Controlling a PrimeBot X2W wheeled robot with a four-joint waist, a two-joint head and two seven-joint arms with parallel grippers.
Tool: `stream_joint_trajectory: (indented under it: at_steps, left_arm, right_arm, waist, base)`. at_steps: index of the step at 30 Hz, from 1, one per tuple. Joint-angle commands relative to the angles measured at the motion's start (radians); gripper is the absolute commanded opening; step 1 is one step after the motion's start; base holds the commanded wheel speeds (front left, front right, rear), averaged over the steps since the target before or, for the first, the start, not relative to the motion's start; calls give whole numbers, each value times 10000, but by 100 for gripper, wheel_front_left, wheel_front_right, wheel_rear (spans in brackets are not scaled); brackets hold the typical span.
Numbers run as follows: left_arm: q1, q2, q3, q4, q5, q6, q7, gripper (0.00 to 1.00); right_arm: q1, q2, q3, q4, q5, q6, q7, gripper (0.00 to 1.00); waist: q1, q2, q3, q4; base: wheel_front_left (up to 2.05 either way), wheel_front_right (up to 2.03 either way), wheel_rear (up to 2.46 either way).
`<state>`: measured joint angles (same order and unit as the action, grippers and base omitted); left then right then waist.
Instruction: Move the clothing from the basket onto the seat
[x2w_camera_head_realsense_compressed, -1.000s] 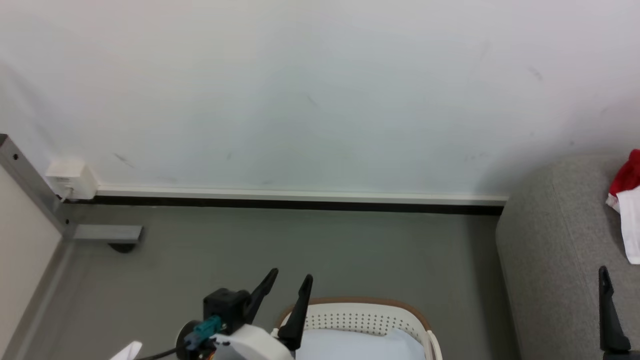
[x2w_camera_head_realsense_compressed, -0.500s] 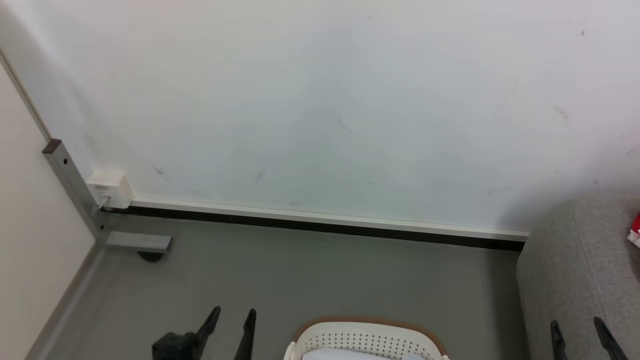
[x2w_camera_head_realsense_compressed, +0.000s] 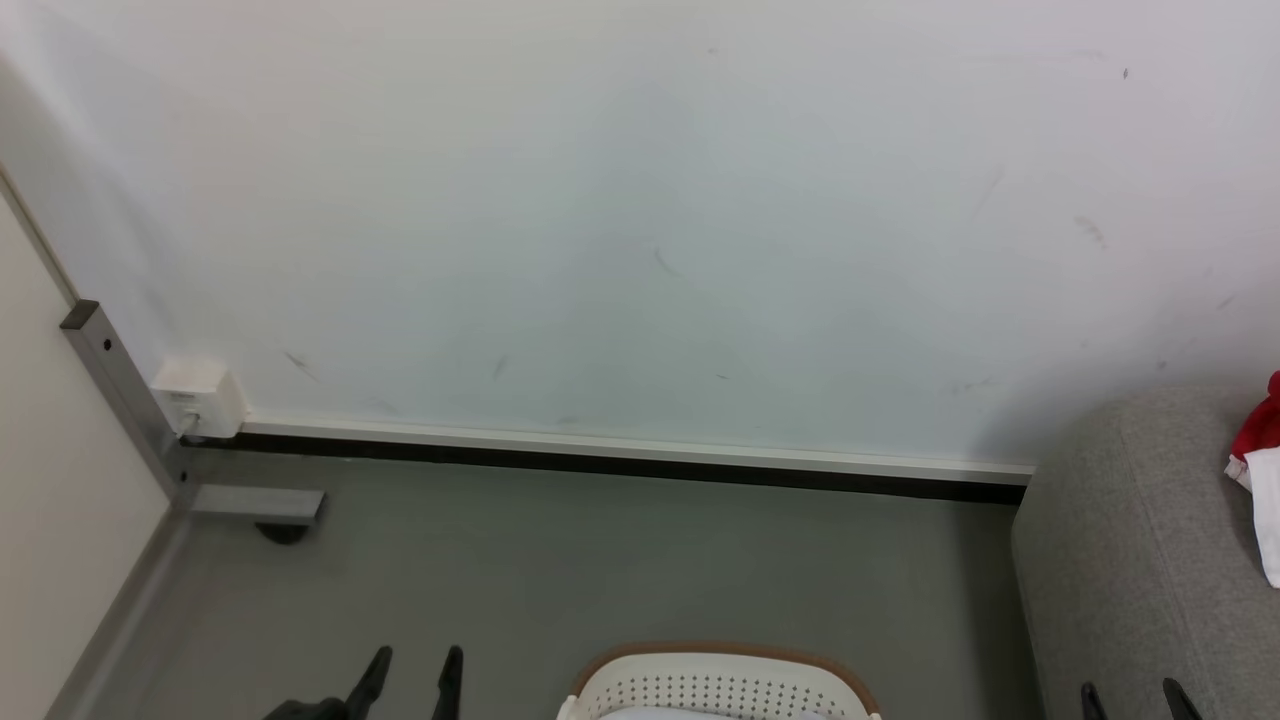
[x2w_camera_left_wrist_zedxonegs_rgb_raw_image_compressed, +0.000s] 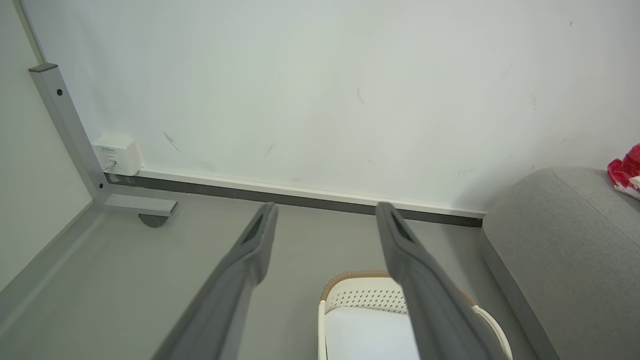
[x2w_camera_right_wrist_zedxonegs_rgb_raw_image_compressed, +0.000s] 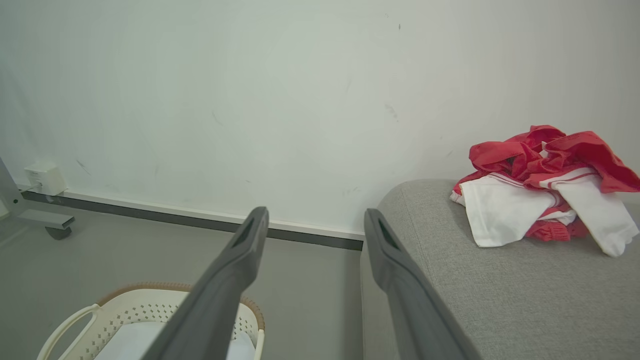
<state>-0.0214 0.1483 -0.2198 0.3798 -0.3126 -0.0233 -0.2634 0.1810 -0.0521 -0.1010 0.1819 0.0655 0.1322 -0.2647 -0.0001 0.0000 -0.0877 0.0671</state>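
The basket (x2w_camera_head_realsense_compressed: 720, 678) stands on the floor at the bottom middle of the head view, with something flat and white (x2w_camera_left_wrist_zedxonegs_rgb_raw_image_compressed: 370, 335) inside. My left gripper (x2w_camera_head_realsense_compressed: 412, 662) is open and empty, left of the basket and apart from it. My right gripper (x2w_camera_head_realsense_compressed: 1130, 694) is open and empty at the near edge of the grey seat (x2w_camera_head_realsense_compressed: 1120, 560). A heap of red and white clothing (x2w_camera_right_wrist_zedxonegs_rgb_raw_image_compressed: 545, 185) lies on the seat (x2w_camera_right_wrist_zedxonegs_rgb_raw_image_compressed: 500, 295), well beyond the right fingertips. In the left wrist view the open left gripper (x2w_camera_left_wrist_zedxonegs_rgb_raw_image_compressed: 325, 215) points forward over the floor, left of the basket (x2w_camera_left_wrist_zedxonegs_rgb_raw_image_compressed: 357, 296).
A white wall with a dark baseboard (x2w_camera_head_realsense_compressed: 600, 458) runs behind the grey floor. At the left stand a white socket box (x2w_camera_head_realsense_compressed: 198, 397) and a grey metal frame leg with a caster (x2w_camera_head_realsense_compressed: 258, 505). A pale panel closes off the far left.
The head camera has tilted up and shifted. Both grippers have sunk toward the bottom edge. The left gripper has moved from the basket's left rim out to its left.
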Motion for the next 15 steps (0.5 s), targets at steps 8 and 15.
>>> stream_joint_trajectory:
  at_steps: [8,15]
  left_arm:
    - [64,-279,489,104,536,-336,22,0]
    - [96,-403,682,305,-260,-379,311,0]
  right_arm:
    - [-91,27,110,279,97,2,11,0]
    - [-232,91,14,627,989,1,323,0]
  waist:
    - [1,0,1,5]
    - [1,0,32,-21]
  base:
    - [0,0,0]
    - [0,0,0]
